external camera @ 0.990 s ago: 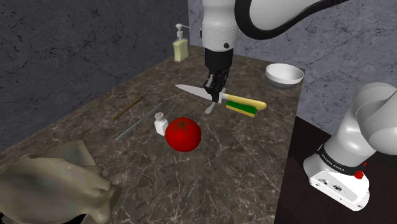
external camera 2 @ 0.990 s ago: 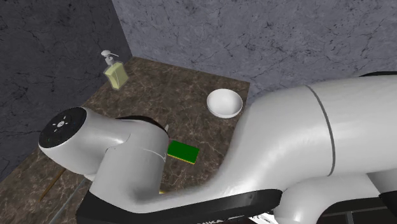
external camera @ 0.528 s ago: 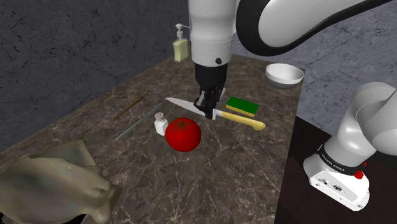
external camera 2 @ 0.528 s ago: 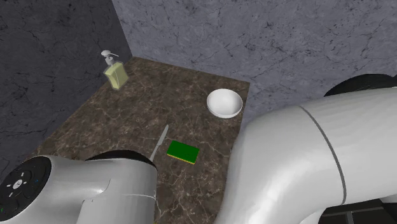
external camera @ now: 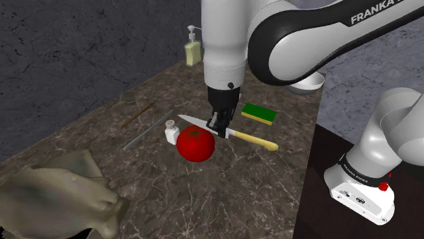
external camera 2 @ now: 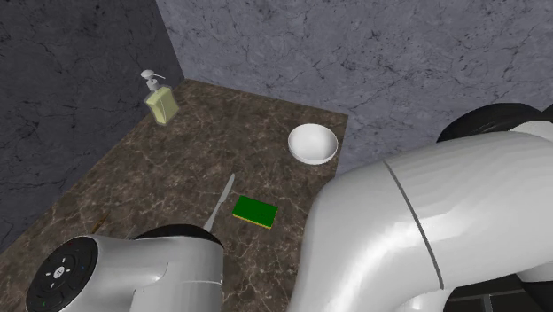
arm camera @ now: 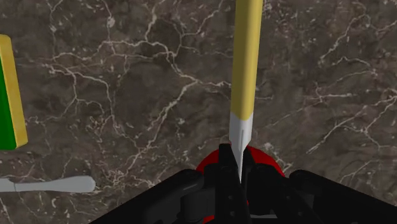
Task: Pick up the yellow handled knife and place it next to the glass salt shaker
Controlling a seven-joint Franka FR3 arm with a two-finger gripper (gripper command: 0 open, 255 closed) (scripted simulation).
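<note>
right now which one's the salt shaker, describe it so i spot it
On the dark marbled countertop, find the red tomato near the middle. The salt shaker stands at its side, towards the shoulder view's left: a small upright pale jar with a grey cap, dwarfed by the tomato.

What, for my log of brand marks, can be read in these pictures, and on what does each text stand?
"FRANKA": white letters on the arm's dark joint, at the shoulder view's upper right.
A small dark print on the arm's white base: too small to read.
The knife, sponge and soap dispenser bear no text that I can see.
</note>
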